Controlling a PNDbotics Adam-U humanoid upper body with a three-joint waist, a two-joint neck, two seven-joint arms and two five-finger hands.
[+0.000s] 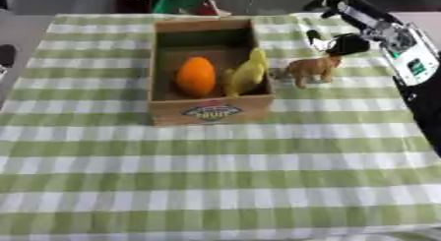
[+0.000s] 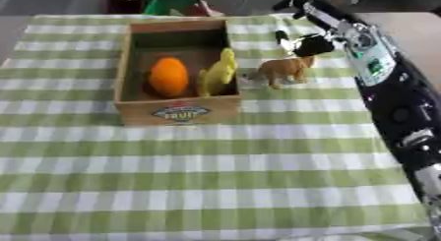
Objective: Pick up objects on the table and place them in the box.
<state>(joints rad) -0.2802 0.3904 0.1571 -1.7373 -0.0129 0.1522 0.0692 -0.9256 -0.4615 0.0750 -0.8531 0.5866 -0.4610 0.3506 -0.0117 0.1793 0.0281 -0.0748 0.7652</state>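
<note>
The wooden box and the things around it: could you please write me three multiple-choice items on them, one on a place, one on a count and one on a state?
1. Where is the brown toy animal?
A. On the cloth just right of the wooden box
B. Inside the box
C. At the near edge of the table

2. How many things lie inside the box?
A. None
B. Two
C. Four

3. What is the right hand doing?
A. Resting flat on the near cloth
B. Holding the orange fruit
C. Poised right above the toy animal's head end

Answers:
1. A, as it stands on the checked tablecloth beside the box's right wall.
2. B, as only an orange fruit and a yellow thing show in it.
3. C, as its dark fingers sit just over the animal.
</note>
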